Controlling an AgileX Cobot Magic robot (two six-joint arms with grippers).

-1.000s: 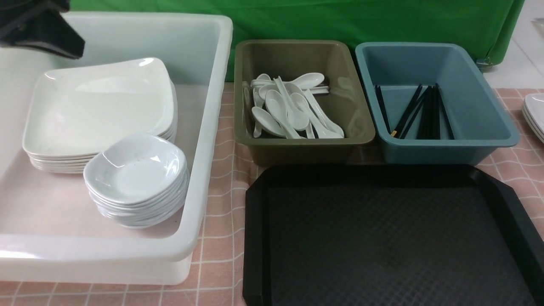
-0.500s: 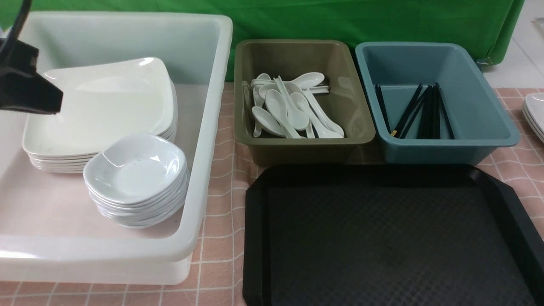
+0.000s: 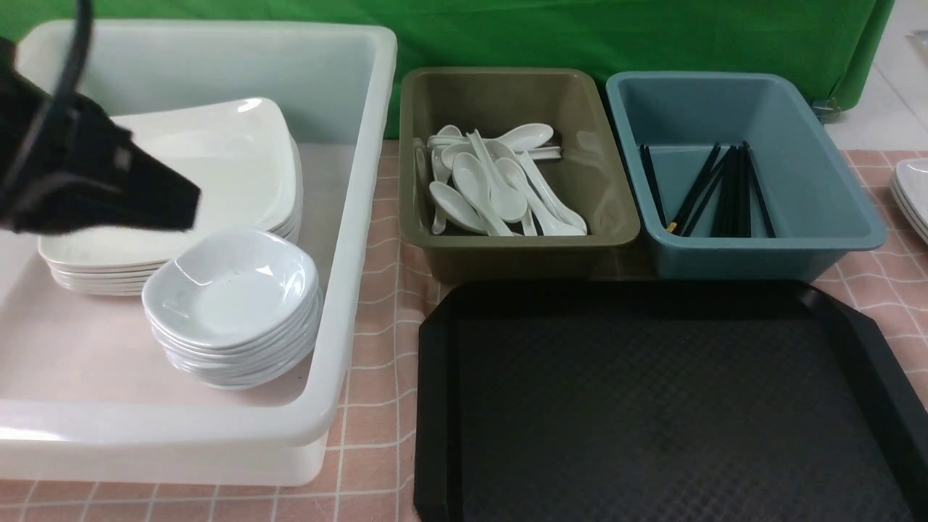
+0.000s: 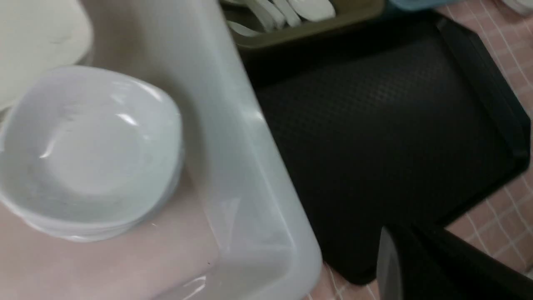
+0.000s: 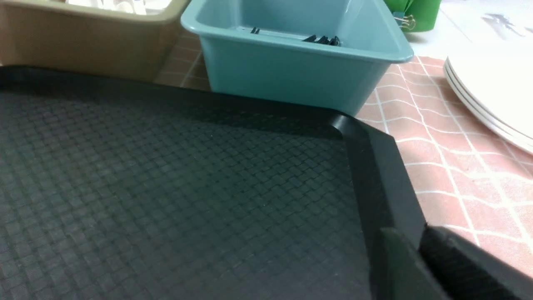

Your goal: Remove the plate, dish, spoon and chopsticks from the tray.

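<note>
The black tray (image 3: 652,406) lies bare at the front right, with nothing on it; it also shows in the left wrist view (image 4: 374,125) and the right wrist view (image 5: 166,187). A plate (image 3: 225,159) tops a stack in the white tub (image 3: 362,145), and a dish (image 3: 232,290) tops a stack in front of it. The dish shows below my left wrist (image 4: 87,150). Spoons (image 3: 493,181) lie in the olive bin, chopsticks (image 3: 725,192) in the blue bin. My left gripper (image 3: 185,206) hovers over the plate stack, shut and empty. My right gripper (image 5: 416,250) is part open and empty at the tray's right rim.
The olive bin (image 3: 518,94) and blue bin (image 3: 739,101) stand behind the tray. Another stack of white plates (image 3: 913,196) sits at the right edge of the checked pink tablecloth. A green backdrop closes the back.
My left gripper has come nearer and moved right, from the tub's far left corner to above the plate stack. My right gripper has turned; nothing else has moved.
</note>
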